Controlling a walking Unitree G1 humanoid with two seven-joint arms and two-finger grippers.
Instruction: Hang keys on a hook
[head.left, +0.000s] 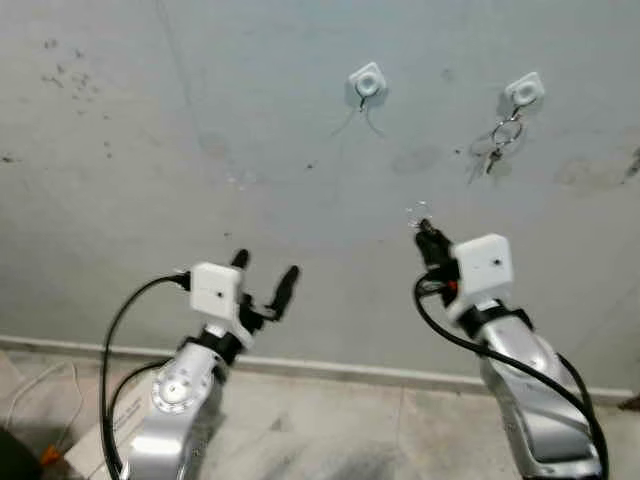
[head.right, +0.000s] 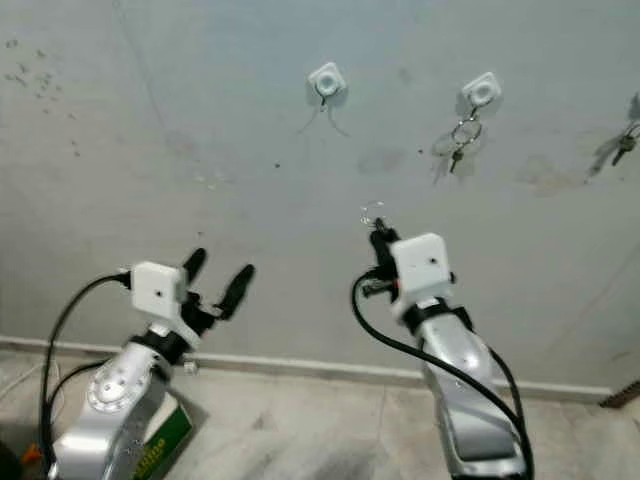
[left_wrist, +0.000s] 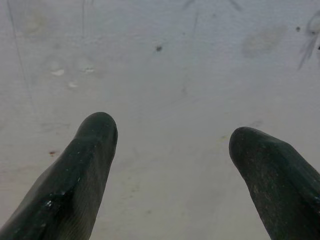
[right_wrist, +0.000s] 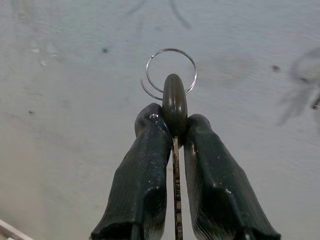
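Note:
My right gripper (head.left: 424, 233) is shut on a key (right_wrist: 174, 105) with a thin wire ring (right_wrist: 170, 70) sticking up past the fingertips. It is held in front of the grey wall, below and a little right of an empty white hook (head.left: 367, 81). A second white hook (head.left: 524, 89) further right carries a bunch of keys (head.left: 503, 138). My left gripper (head.left: 264, 272) is raised at the lower left, open, with nothing between its fingers (left_wrist: 85, 170).
In the right eye view another set of keys (head.right: 625, 143) hangs at the wall's far right edge. A white skirting strip (head.left: 330, 368) runs along the foot of the wall above a tiled floor. A green-labelled box (head.right: 158, 450) lies on the floor under my left arm.

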